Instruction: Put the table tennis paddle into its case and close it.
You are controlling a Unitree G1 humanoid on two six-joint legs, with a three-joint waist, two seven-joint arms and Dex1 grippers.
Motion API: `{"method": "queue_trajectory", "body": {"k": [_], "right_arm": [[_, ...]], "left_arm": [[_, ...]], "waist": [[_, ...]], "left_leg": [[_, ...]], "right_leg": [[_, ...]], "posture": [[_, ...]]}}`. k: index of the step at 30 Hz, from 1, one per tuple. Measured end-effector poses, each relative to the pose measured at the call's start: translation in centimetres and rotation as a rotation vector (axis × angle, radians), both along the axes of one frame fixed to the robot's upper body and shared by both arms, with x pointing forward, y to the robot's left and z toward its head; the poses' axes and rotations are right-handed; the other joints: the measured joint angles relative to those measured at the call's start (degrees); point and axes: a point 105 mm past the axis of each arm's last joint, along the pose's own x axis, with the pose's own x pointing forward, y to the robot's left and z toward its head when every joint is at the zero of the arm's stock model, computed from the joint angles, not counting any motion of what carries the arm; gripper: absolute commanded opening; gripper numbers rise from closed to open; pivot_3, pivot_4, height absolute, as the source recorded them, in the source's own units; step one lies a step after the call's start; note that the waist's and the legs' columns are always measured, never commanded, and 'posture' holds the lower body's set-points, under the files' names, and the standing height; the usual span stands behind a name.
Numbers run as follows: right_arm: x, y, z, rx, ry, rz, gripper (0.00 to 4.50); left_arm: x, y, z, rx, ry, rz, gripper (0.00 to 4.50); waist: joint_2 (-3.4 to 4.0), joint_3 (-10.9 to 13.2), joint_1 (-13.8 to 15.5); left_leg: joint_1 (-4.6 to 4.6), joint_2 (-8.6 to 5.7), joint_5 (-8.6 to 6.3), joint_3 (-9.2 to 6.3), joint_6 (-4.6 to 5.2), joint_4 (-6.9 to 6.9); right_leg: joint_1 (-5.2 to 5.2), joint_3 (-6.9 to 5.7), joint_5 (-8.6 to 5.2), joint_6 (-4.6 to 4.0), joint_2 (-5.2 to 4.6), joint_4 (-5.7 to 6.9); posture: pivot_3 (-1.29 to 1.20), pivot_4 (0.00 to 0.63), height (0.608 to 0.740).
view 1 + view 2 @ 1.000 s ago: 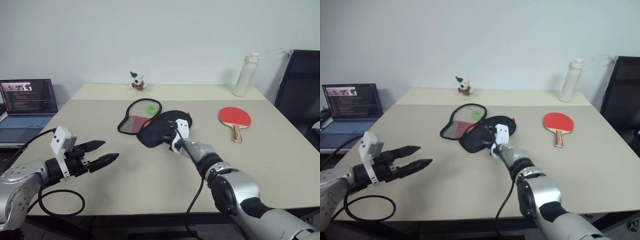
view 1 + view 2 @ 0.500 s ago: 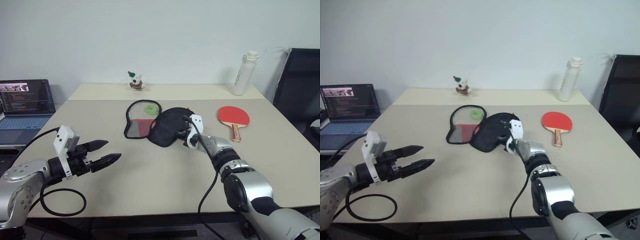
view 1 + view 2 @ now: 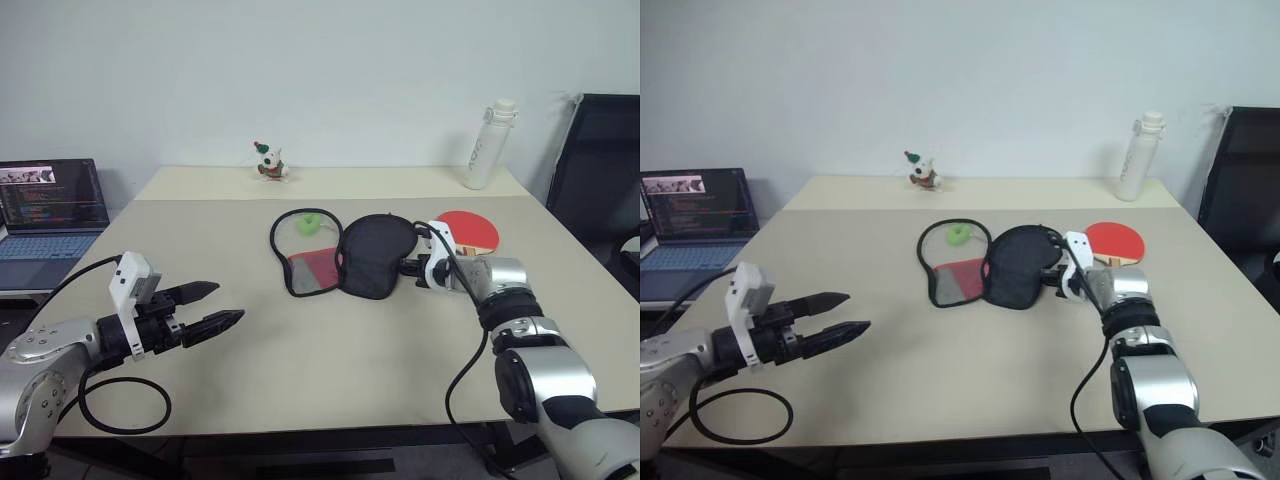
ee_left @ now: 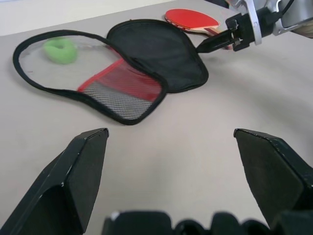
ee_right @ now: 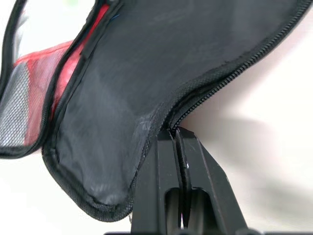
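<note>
Two halves of the case (image 3: 345, 255) lie spread open in the middle of the tabletop (image 3: 300, 370), the black half toward my right, the mesh-and-red half toward my left with a green ring-shaped object within its rim. My right claw (image 3: 408, 266) is pressed together, pinching the black half's zipper edge. The paddle (image 3: 470, 230) lies red face up just behind that claw, partly hidden by it. My left claw (image 3: 212, 305) hangs spread over the near left of the tabletop, well apart from the case. I see a bottle (image 3: 487, 146) and a small figurine (image 3: 267, 161) at the far edge, and a laptop (image 3: 48, 208) off to my left.
</note>
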Motion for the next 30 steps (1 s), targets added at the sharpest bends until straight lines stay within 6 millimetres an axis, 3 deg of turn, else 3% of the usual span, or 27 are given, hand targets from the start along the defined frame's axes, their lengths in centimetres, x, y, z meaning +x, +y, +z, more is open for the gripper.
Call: {"method": "queue_trajectory", "body": {"k": [7,12,14,17,26,30], "right_arm": [[0.0,-1.2,-1.0,-0.048,0.020,-0.003,0.02],[0.2,-1.0,-0.3,-0.043,0.003,0.011,0.02],[0.3,-1.0,0.0,-0.043,-0.007,0.010,0.40],[0.4,-1.5,0.1,-0.061,-0.020,0.000,1.33],[0.3,-6.7,3.3,-0.186,-0.158,-0.020,4.44],[0.6,-7.9,3.5,-0.192,-0.186,-0.086,4.48]], "left_arm": [[0.2,-0.7,0.1,0.005,0.002,-0.038,4.50],[0.4,-0.9,-0.1,0.006,0.010,-0.043,4.50],[0.4,-0.9,-0.2,0.006,0.011,-0.044,4.50],[0.4,-0.9,-0.1,0.006,0.010,-0.044,4.50],[0.5,-1.1,0.0,0.005,0.003,-0.047,4.50],[1.0,-1.7,0.4,0.007,-0.014,-0.070,4.50]], "waist": [[0.00,0.0,-0.1],[-0.01,0.0,-0.1],[-0.01,0.0,-0.1],[-0.01,0.0,0.0],[-0.01,0.0,0.0],[-0.01,0.0,-0.1]], "left_leg": [[0.00,0.02,0.01,0.17,-0.02,-0.02],[0.00,0.02,0.01,0.18,-0.02,-0.02],[0.00,0.03,0.01,0.18,-0.02,-0.02],[0.00,0.02,0.01,0.18,-0.02,-0.01],[0.01,0.02,0.02,0.19,-0.04,-0.01],[0.01,0.01,0.10,0.19,-0.16,0.01]], "right_leg": [[-0.08,0.15,0.00,0.00,0.08,-0.02],[-0.08,0.17,0.00,0.00,0.08,-0.02],[-0.08,0.17,0.00,0.00,0.08,-0.02],[-0.08,0.17,0.00,0.00,0.08,-0.02],[-0.08,0.17,0.00,0.00,0.08,-0.02],[-0.07,0.18,0.00,0.00,0.11,0.00]], "posture": [[0.00,0.150,0.740],[0.00,0.150,0.740],[0.00,0.150,0.740],[0.00,0.150,0.740],[0.00,0.150,0.740],[0.00,0.150,0.740]]}}
